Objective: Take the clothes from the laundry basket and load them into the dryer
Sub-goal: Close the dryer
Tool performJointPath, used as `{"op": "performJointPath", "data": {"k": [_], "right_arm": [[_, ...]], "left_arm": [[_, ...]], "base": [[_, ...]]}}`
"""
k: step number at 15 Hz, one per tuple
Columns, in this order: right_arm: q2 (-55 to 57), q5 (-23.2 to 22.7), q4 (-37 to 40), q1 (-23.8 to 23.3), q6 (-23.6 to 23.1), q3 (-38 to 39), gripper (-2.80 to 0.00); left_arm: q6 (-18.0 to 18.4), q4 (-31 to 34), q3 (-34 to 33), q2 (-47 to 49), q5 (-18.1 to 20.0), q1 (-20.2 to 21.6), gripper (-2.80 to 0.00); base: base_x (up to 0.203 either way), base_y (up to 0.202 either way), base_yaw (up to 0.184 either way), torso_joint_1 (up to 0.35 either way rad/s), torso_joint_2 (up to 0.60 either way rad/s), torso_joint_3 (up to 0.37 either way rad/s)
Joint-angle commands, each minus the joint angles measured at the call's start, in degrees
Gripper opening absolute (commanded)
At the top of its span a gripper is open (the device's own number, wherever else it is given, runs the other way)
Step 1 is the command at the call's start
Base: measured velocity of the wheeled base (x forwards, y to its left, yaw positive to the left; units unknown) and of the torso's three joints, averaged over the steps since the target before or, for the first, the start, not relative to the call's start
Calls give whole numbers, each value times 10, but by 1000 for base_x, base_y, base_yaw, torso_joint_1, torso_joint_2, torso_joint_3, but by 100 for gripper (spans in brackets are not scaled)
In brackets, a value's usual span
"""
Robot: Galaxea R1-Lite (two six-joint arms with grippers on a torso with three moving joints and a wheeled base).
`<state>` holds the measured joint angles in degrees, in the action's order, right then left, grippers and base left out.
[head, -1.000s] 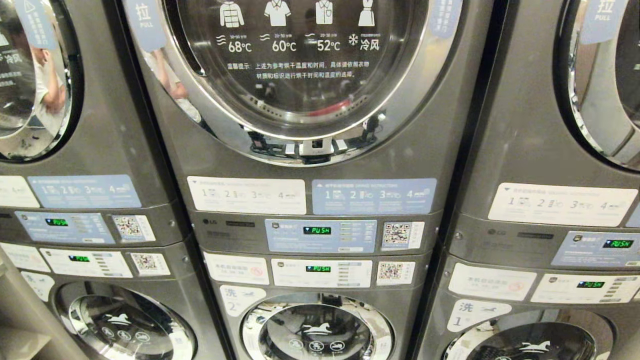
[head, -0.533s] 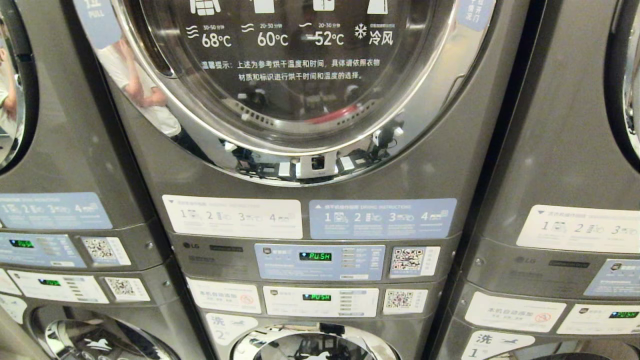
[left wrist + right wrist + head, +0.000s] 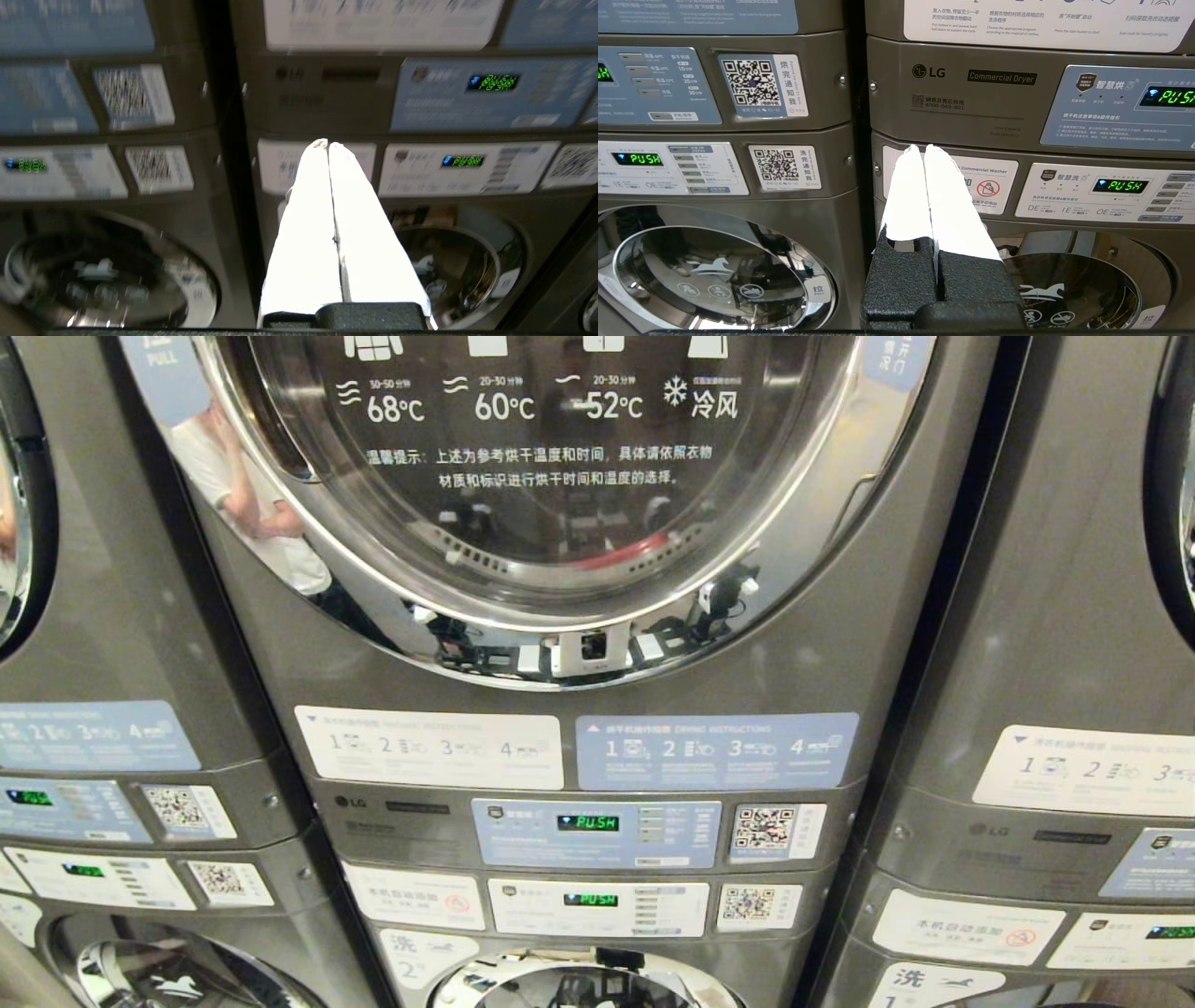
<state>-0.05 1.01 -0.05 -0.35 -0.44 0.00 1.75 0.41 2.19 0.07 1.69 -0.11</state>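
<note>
The dryer (image 3: 597, 644) fills the middle of the head view, its round glass door (image 3: 551, 476) closed and taking up everything from 10 to 2 o'clock. Printed on the glass are temperature marks and lines of white text. A person's light sleeve and arm show as a reflection in the chrome ring (image 3: 252, 504) at about 10 o'clock. Below the door, at 6 o'clock, sit two instruction stickers (image 3: 714, 751), then a blue control panel (image 3: 596, 833) with a green display reading PUSH, and a QR code (image 3: 764, 829) just beside it at 5 o'clock. Under that is the washer (image 3: 579, 980), only its top rim in view. Similar stacked machines stand at 9 and 3 o'clock.

No clothes or laundry basket can be seen in any view.

The left gripper (image 3: 328, 144) points at the seam between dryer and washer panels, jaws clenched on nothing. The right gripper (image 3: 923, 150) points at the neighbouring stack's washer label, jaws likewise pressed together and empty.
</note>
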Motion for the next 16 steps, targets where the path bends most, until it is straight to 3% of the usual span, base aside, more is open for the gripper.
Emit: {"op": "performJointPath", "data": {"k": [1,3,7,11,16], "right_arm": [[0,1,0,0,-2,0,-280],[0,3,-1,0,11,0,-280],[0,4,-2,0,32,0,-280],[0,4,-1,0,32,0,-280],[0,4,-2,0,32,0,-280]], "left_arm": [[3,3,87,32,62,-1,-280],[0,3,185,138,135,-4,-280],[-37,-10,384,390,194,-8,-280],[-69,-91,516,609,210,-6,-280],[-90,-123,652,749,181,-2,-280]], "base": [[0,0,0,0,0,0],[0,0,0,0,0,0],[0,0,0,0,0,0],[0,0,0,0,0,0],[0,0,0,0,0,0]]}}
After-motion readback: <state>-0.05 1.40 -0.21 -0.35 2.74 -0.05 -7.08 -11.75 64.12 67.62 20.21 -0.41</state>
